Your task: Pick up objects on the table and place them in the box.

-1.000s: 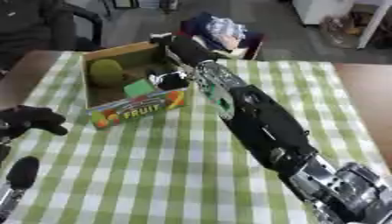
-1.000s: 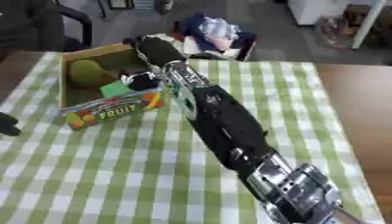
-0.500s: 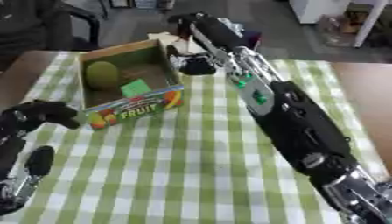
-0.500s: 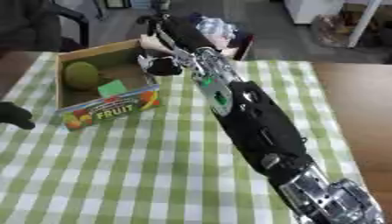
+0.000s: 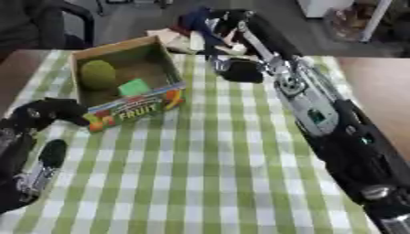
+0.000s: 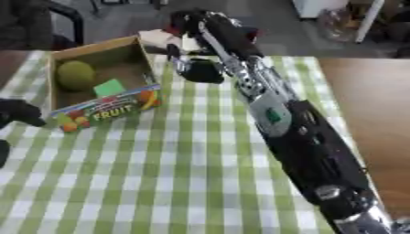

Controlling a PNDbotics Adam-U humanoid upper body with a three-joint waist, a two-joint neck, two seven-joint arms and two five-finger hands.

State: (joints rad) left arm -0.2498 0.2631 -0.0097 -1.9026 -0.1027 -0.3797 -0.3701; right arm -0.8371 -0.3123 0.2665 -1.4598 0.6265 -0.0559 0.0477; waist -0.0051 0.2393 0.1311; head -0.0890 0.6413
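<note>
Right hand (image 5: 220,34) drawn back from the box, finger state cannot be told; left hand (image 5: 48,114) open (idle). Fingers should be closed around the object before it is carried to the box (image 5: 164,61).

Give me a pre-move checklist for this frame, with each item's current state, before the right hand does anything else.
1. Box upright and open at the top: ok.
2. Room left in the box: ok; only a green round fruit and a green block lie inside.
3. Right hand placed at a target: cannot tell; it sits at the table's far edge by a dark thing, but what it touches is unclear.
4. Right hand's fingers open or shut: cannot tell.
5. Left hand clear of the box opening: ok; it sits beside the box's front left corner.
6. Path from right hand to box free: ok; only bare checked cloth between.
</note>
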